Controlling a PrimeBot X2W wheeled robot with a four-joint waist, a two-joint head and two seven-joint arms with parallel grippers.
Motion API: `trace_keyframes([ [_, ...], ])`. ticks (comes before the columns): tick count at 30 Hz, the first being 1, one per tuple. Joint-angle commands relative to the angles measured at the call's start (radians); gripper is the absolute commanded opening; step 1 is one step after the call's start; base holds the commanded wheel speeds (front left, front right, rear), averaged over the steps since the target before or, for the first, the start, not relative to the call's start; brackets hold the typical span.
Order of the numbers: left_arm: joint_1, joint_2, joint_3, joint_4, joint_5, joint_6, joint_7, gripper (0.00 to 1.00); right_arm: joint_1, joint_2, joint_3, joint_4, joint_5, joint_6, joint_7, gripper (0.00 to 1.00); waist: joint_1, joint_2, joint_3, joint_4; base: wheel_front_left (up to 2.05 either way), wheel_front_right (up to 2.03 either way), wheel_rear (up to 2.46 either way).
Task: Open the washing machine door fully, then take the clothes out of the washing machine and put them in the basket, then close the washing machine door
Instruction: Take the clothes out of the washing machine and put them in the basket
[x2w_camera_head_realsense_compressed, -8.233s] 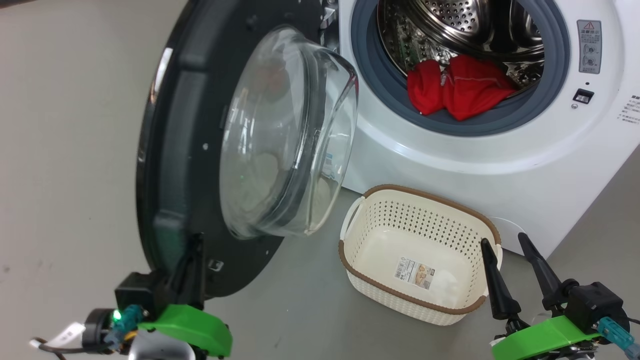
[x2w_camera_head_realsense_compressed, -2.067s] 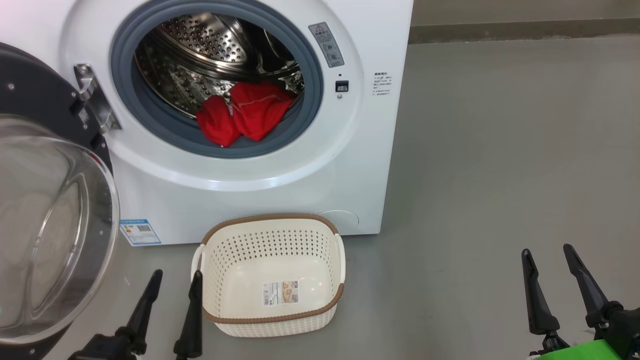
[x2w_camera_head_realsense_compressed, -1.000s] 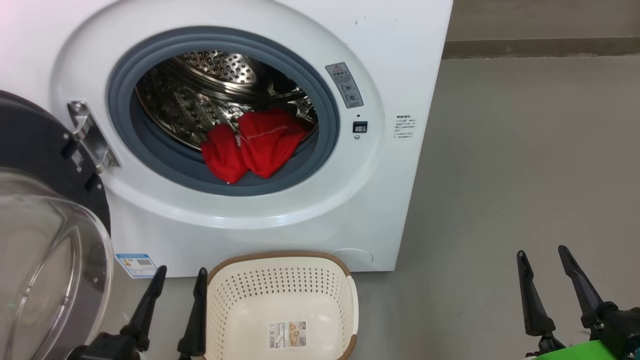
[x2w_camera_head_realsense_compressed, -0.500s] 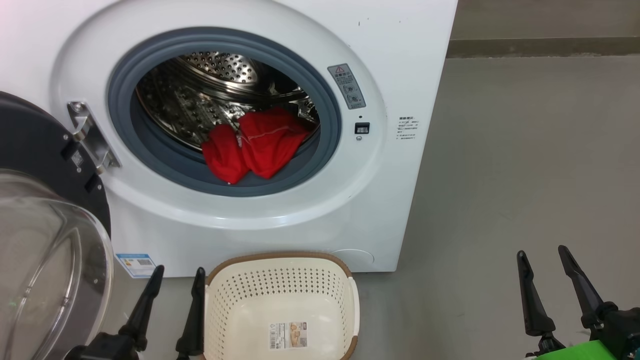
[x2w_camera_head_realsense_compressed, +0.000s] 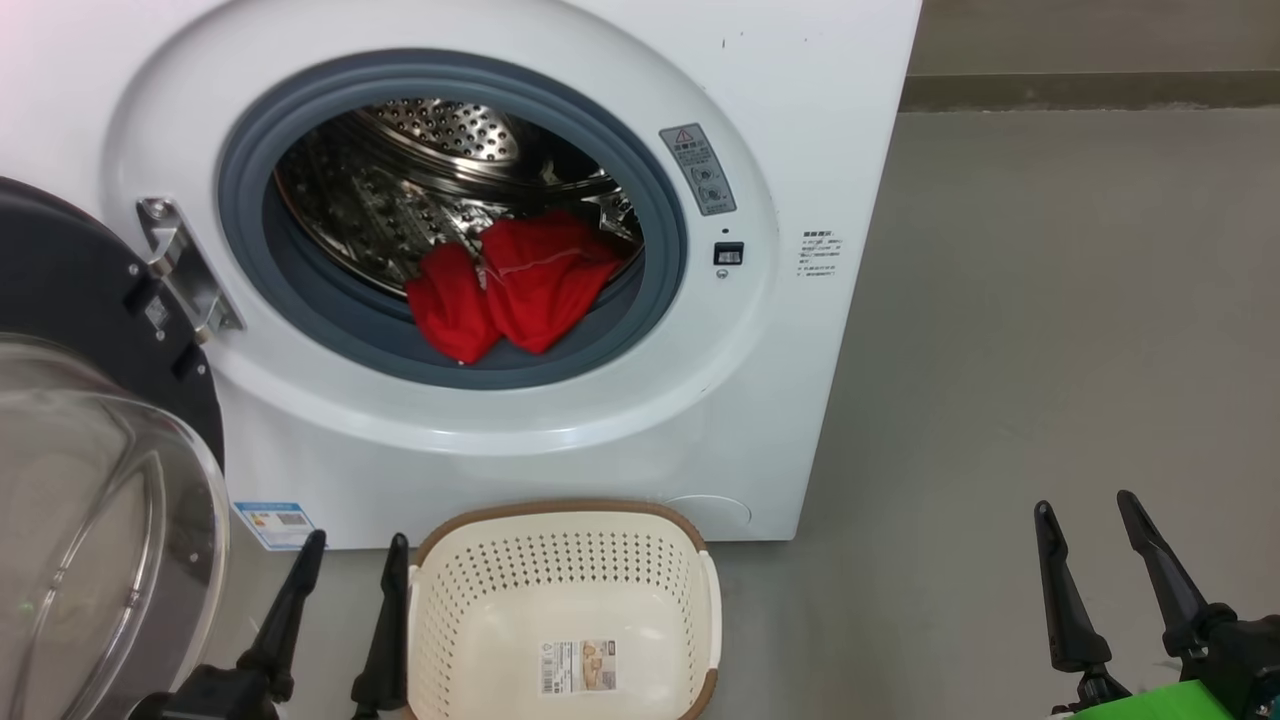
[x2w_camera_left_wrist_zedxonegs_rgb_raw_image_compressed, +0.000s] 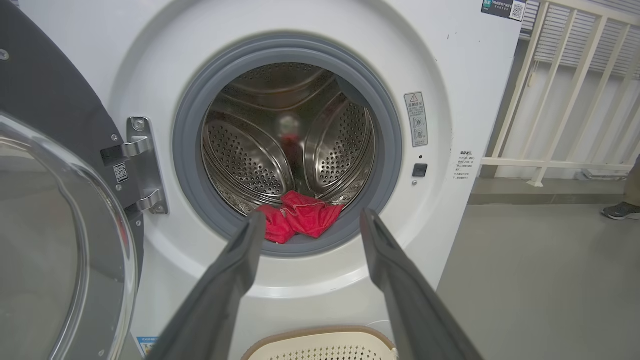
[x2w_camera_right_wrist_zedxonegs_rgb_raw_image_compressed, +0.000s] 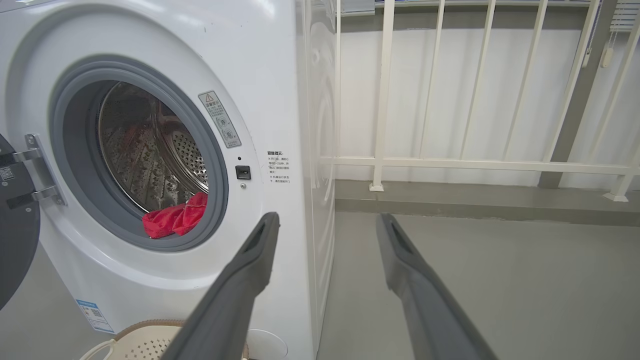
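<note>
**A:** Head view first. How does the door stand?

**B:** The washing machine door (x2w_camera_head_realsense_compressed: 60, 270) is swung wide to the left on its hinge (x2w_camera_head_realsense_compressed: 185, 270), glass bowl facing out, so the washing machine (x2w_camera_head_realsense_compressed: 780, 400) is open. The red clothes (x2w_camera_head_realsense_compressed: 510, 285) lie heaped at the front bottom of the steel drum (x2w_camera_head_realsense_compressed: 400, 190), spilling onto the grey rubber ring (x2w_camera_head_realsense_compressed: 660, 320).

**A:** And the basket?

**B:** The basket (x2w_camera_head_realsense_compressed: 560, 507) stands on the grey floor (x2w_camera_head_realsense_compressed: 1050, 300) right in front of the machine, below the opening. Its bare bottom bears a label sticker (x2w_camera_head_realsense_compressed: 578, 667). The left gripper (x2w_camera_head_realsense_compressed: 356, 545) is just beside the basket's left wall, fingers spread and holding nothing. The right gripper (x2w_camera_head_realsense_compressed: 1085, 505) is well off to the right over the floor, its fingers likewise apart and empty.

**A:** Left wrist view?

**B:** The two fingers point at the opening, wide apart, and the clothes show between their tips, well beyond them. The door is at the left, and the basket's brown rim shows at the bottom. A white railing (x2w_camera_left_wrist_zedxonegs_rgb_raw_image_compressed: 565, 100) stands to the right of the machine, with a person's shoe (x2w_camera_left_wrist_zedxonegs_rgb_raw_image_compressed: 620, 210) at the far right edge.

**A:** Right wrist view?

**B:** The fingers are apart again, aimed past the machine's right front corner toward the railing. The clothes sit low in the drum at the left. A corner of the basket shows at the bottom left.
</note>
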Motion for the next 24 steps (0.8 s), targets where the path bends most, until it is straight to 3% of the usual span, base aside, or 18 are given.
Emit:
trace_keyframes([
  [1,-0.021,0.005,0.032,-0.027,0.003,0.007,-0.005,1.0,-0.028,-0.015,0.018,-0.026,-0.003,0.006,-0.006,1.0,-0.0001,-0.0001,0.001,0.002,0.0,0.0,0.0],
  [14,-0.035,0.003,0.024,-0.023,-0.018,0.028,-0.005,1.0,-0.029,-0.015,0.03,-0.03,0.001,0.006,-0.006,1.0,-0.0001,-0.0001,0.032,0.02,0.0,0.0,0.0],
  [24,-0.153,0.002,0.002,0.005,-0.034,0.048,-0.005,1.0,-0.078,-0.015,0.039,-0.045,-0.01,0.006,-0.006,1.0,-0.0001,-0.0001,0.163,0.036,0.0,0.0,0.0],
])
